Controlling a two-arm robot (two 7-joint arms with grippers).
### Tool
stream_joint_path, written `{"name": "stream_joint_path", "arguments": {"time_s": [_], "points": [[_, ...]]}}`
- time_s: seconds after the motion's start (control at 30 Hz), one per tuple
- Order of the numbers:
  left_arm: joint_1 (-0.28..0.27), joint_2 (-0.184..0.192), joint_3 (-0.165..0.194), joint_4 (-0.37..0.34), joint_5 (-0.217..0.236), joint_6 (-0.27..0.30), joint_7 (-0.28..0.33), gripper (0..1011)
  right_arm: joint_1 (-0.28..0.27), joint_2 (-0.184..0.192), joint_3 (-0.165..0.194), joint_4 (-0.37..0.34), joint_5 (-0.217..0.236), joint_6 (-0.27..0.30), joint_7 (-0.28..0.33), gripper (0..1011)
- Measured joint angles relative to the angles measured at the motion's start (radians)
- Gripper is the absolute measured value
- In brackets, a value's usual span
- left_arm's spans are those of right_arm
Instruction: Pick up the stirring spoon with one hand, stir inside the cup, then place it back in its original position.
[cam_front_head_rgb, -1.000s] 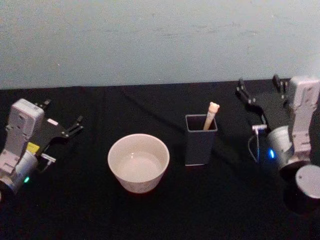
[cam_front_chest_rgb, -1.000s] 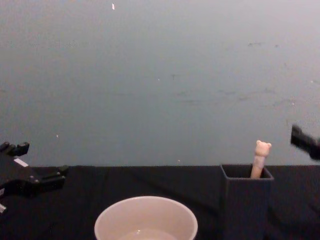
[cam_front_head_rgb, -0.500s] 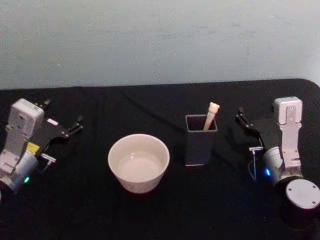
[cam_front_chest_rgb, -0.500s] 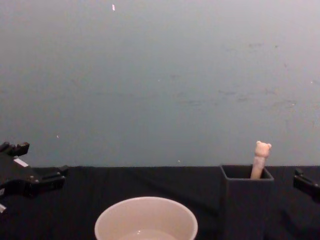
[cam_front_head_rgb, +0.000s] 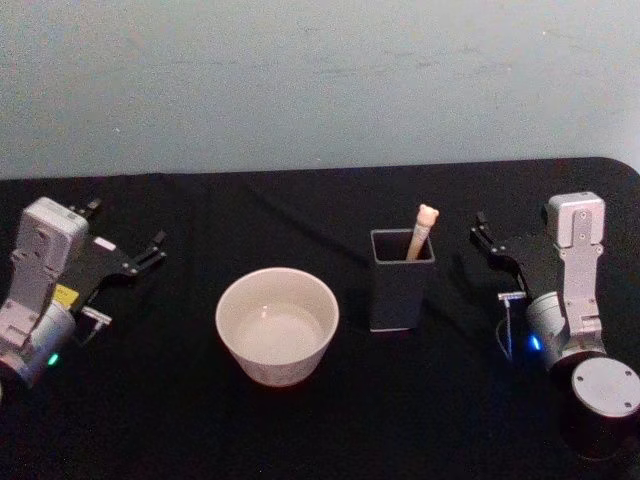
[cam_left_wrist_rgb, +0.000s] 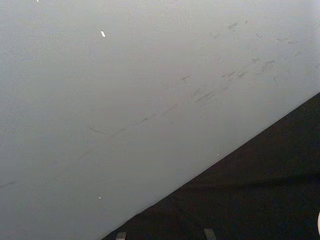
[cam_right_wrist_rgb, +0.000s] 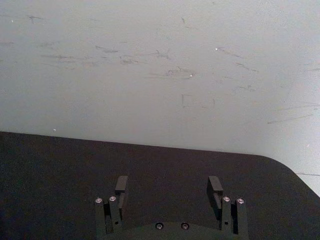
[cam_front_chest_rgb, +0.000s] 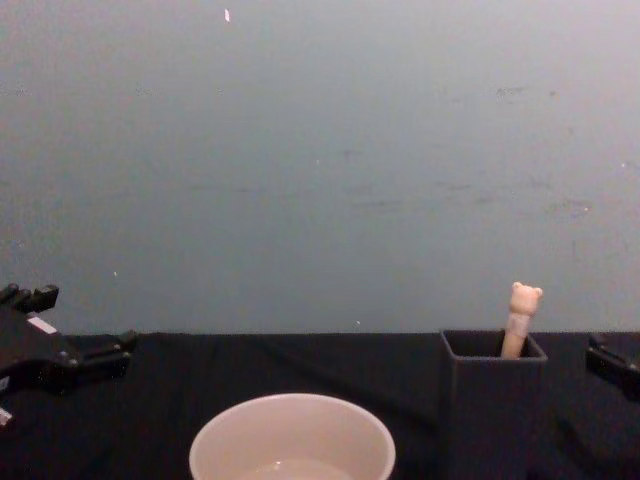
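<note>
The stirring spoon (cam_front_head_rgb: 421, 229) stands in the dark grey square holder (cam_front_head_rgb: 401, 287), its original position. Its beige handle and bear head (cam_front_chest_rgb: 524, 297) stick out above the holder's rim (cam_front_chest_rgb: 492, 352). The cream cup (cam_front_head_rgb: 276, 360) sits left of the holder, and in the chest view the cup (cam_front_chest_rgb: 292, 432) shows low in the middle. My right gripper (cam_front_head_rgb: 479, 228) is open, low over the cloth to the right of the holder and apart from it; its two fingers (cam_right_wrist_rgb: 121, 184) stand wide. At the far left my left gripper (cam_front_head_rgb: 124, 228) rests open, away from the cup.
A black cloth (cam_front_head_rgb: 300, 210) covers the table, and a pale blue-grey wall (cam_front_head_rgb: 320, 80) rises right behind it. The cloth's far right corner (cam_right_wrist_rgb: 280, 167) is rounded. There is bare cloth in front of the cup and between the holder and the right arm.
My right arm has come down from a raised pose to a low one right of the holder, and has held there for the last half second. Left arm, spoon and cup are unmoved.
</note>
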Motion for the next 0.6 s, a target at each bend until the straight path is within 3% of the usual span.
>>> {"name": "stream_joint_path", "arguments": {"time_s": [0.6], "points": [[0.000, 0.000, 0.000, 0.000, 0.000, 0.000, 0.000, 1001, -0.001, 0.001, -0.001, -0.002, 0.000, -0.002, -0.001, 1003]]}}
